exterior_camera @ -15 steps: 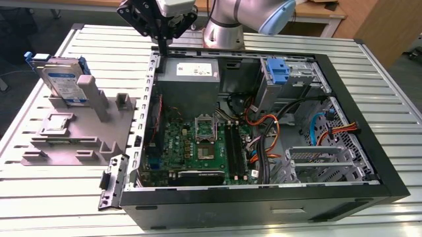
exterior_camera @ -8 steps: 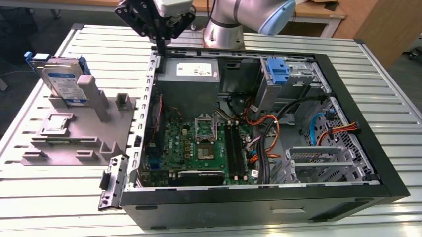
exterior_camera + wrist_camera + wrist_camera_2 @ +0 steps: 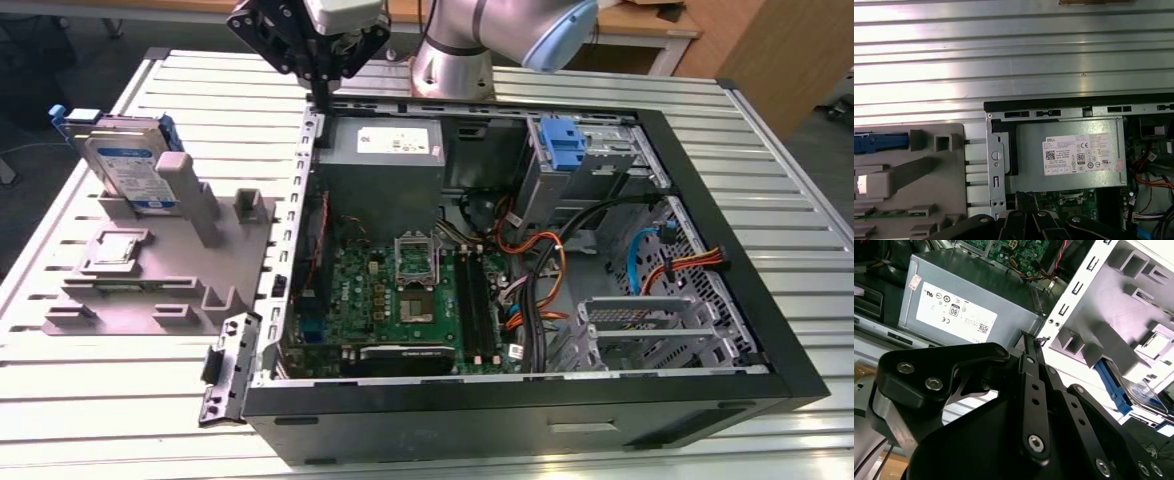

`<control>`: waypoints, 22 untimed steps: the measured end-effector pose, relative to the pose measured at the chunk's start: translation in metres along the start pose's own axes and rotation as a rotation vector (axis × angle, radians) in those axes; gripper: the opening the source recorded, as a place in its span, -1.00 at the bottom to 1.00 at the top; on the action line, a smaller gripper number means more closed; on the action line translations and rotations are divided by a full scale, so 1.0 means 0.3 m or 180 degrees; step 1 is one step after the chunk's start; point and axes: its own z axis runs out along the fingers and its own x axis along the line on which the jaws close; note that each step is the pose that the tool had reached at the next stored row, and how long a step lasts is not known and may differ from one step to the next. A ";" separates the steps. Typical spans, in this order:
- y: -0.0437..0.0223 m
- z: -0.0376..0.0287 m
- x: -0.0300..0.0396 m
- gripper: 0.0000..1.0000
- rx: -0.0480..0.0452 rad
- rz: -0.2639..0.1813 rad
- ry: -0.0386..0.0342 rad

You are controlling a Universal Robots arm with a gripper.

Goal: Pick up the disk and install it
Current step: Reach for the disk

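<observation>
fingers of the gripper are pressed together, pinching nothing, above the open computer case at its corner beside the power supply. the disk stands on edge in a grey holder near the bench edge on the exterior view's left, well apart from the gripper.

An open computer case lies on a slatted table. Inside, a power supply sits far, a motherboard nearer. A grey fixture stands at the exterior view's left.
</observation>
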 end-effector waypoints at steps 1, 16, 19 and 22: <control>0.000 0.000 0.004 -0.80 0.0000 0.0000 0.0001; -0.002 0.001 0.046 -0.80 0.0000 0.0001 0.0009; -0.002 0.001 0.050 -0.80 0.0000 0.0000 0.0009; -0.002 0.002 0.056 -0.80 0.0000 0.0000 0.0010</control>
